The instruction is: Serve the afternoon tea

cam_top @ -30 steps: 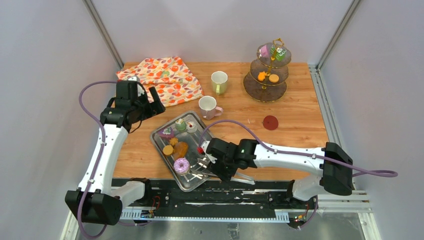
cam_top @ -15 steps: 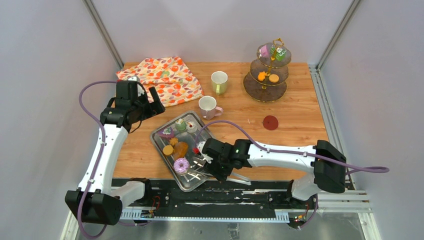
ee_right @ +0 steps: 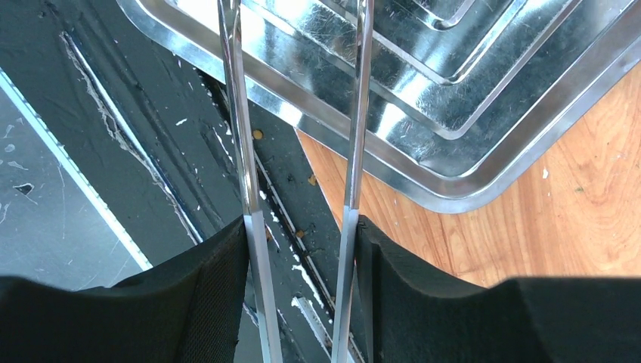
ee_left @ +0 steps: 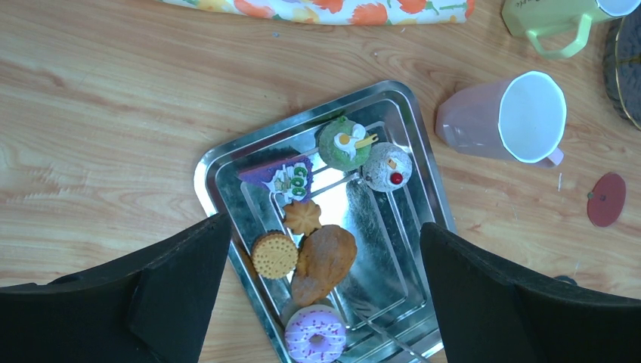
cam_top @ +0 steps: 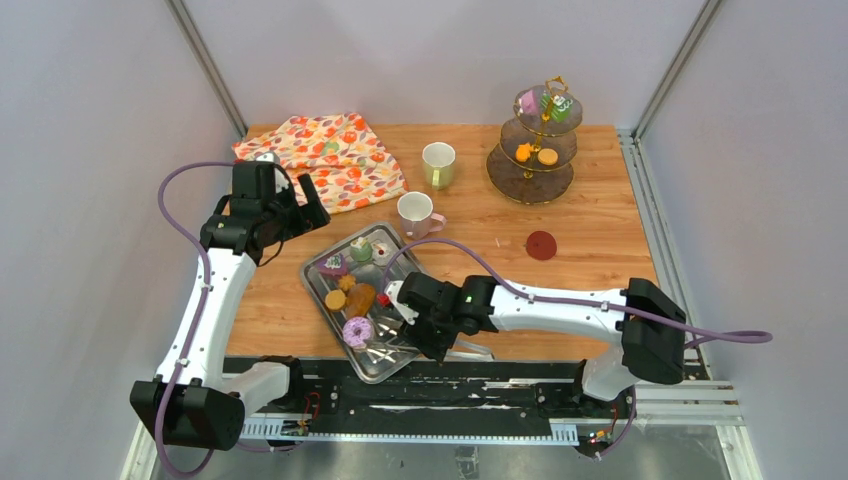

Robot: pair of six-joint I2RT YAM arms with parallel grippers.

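A metal tray point(cam_top: 312, 285) at the table's near edge holds a pink-iced donut point(cam_top: 357, 331), a brown pastry point(cam_top: 361, 298), an orange cookie point(cam_top: 336, 300), a purple cake point(cam_top: 333, 265) and a green cake point(cam_top: 361, 249). My right gripper point(cam_top: 425, 335) is half open, holding long metal tongs point(ee_right: 355, 113), both blades pressed between its pads, their tips over the tray's near end beside the donut. My left gripper point(ee_left: 323, 224) hangs open high above the tray, holding nothing. A pink mug point(cam_top: 414, 213) and a pale-green mug point(cam_top: 437, 163) stand behind the tray.
A three-tier stand point(cam_top: 531, 165) at the back right carries several small cakes and orange cookies. A red coaster point(cam_top: 541, 245) lies in front of it. An orange floral cloth point(cam_top: 325, 155) is bunched at the back left. The tray's near corner overhangs the black rail point(ee_right: 151, 136).
My right arm has moved left with the tongs, bringing their tips closer to the donut over the tray's near end. The left arm has not moved.
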